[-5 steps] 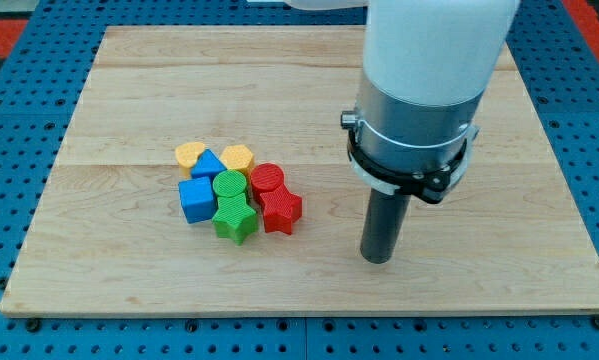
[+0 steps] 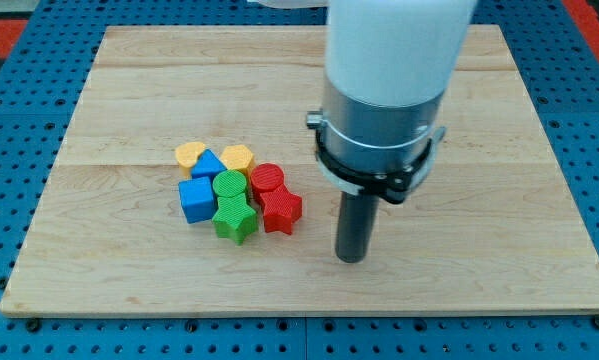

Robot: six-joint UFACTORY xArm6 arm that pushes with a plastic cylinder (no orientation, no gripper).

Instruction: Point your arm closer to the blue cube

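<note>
A pale wooden board [image 2: 129,90] fills most of the view, made of several planks joined side by side, their seams running from the view's left to the view's right. The grain is light and streaky, with a few darker lines. Its corners are rounded and its near edge shows a thin side face. The board rests on a blue perforated surface [image 2: 9,330] dotted with regular rows of small holes, which shows as a border on every side. At the view's top left corner a strip of red [image 2: 4,25] lies behind the blue, and another red patch [image 2: 594,12] sits at the top right. The light is even and soft, with faint shadows.
</note>
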